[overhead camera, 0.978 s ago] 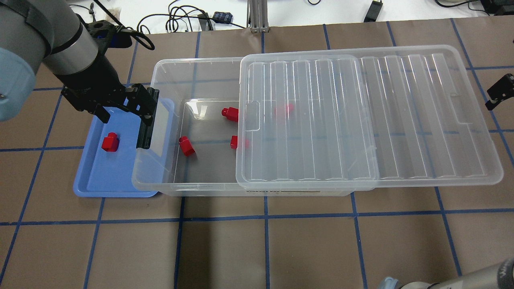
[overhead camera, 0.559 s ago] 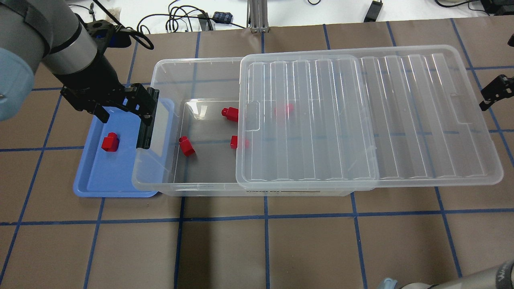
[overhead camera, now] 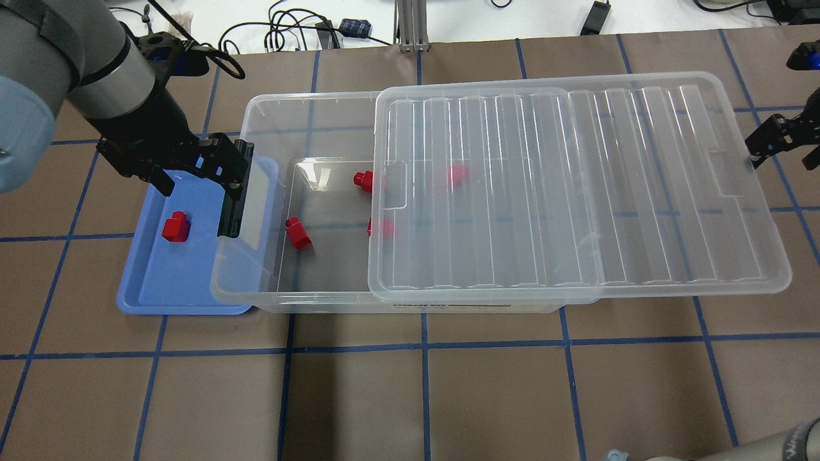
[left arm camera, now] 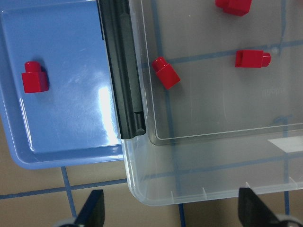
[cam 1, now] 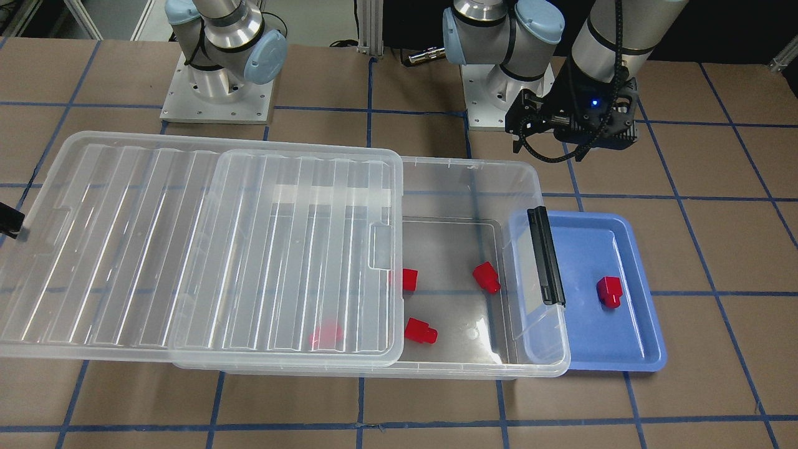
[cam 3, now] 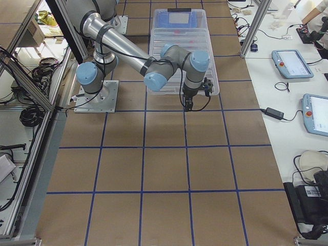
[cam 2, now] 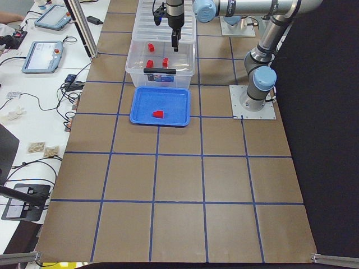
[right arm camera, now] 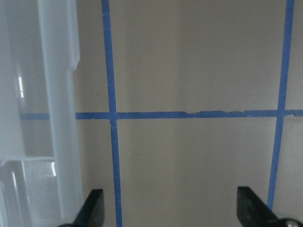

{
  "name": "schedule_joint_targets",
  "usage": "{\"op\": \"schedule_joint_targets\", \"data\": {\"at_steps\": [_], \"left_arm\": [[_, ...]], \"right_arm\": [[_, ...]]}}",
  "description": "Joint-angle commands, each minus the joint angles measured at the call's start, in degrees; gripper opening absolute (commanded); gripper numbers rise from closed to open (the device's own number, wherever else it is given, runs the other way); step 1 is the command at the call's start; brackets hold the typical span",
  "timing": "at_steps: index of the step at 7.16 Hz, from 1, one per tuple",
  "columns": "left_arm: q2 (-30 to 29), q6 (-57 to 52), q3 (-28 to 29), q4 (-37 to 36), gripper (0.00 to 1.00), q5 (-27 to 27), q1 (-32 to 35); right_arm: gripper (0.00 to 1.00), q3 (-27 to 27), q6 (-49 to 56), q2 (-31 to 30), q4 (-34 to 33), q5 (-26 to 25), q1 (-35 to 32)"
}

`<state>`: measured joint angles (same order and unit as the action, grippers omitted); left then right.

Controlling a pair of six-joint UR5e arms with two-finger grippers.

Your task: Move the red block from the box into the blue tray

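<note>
One red block (overhead camera: pixel 175 228) lies in the blue tray (overhead camera: pixel 173 282), also in the front view (cam 1: pixel 608 291) and the left wrist view (left arm camera: pixel 34 78). The box (overhead camera: pixel 307 102) holds several red blocks: one in the open part (overhead camera: pixel 298 232), two at the lid's edge (overhead camera: pixel 362 180) (overhead camera: pixel 379 226), one under the lid (overhead camera: pixel 456 174). The ribbed lid (overhead camera: pixel 576 192) covers the box's right part and overhangs it. My left gripper (overhead camera: pixel 195 176) is open and empty above the tray's far edge and the black latch (overhead camera: pixel 234 192). My right gripper (overhead camera: pixel 765 144) is open and empty at the lid's right edge (right arm camera: pixel 52 118).
The tray's right side is tucked under the box's latch end (cam 1: pixel 545 255). Cables and adapters (overhead camera: pixel 288 32) lie beyond the table's far edge. Brown table with a blue tape grid (overhead camera: pixel 423 352) stretches in front of the box.
My right gripper has moved left and slightly farther away, and the lid has slid a little to the left over the box. The left arm and the blocks have not moved.
</note>
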<state>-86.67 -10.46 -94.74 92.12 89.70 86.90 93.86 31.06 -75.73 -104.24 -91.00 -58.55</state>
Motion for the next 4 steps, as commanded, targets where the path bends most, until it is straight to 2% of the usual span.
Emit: {"op": "schedule_joint_targets", "data": {"at_steps": [1, 4], "left_arm": [[0.01, 0.00, 0.08, -0.02, 1.00, 0.04, -0.06], [0.01, 0.00, -0.01, 0.16, 1.00, 0.21, -0.06]], "right_arm": [[1.00, 0.01, -0.91, -0.20, 0.00, 0.21, -1.39], [1.00, 0.44, -2.84, -0.47, 0.26, 0.21, -3.23]]}}
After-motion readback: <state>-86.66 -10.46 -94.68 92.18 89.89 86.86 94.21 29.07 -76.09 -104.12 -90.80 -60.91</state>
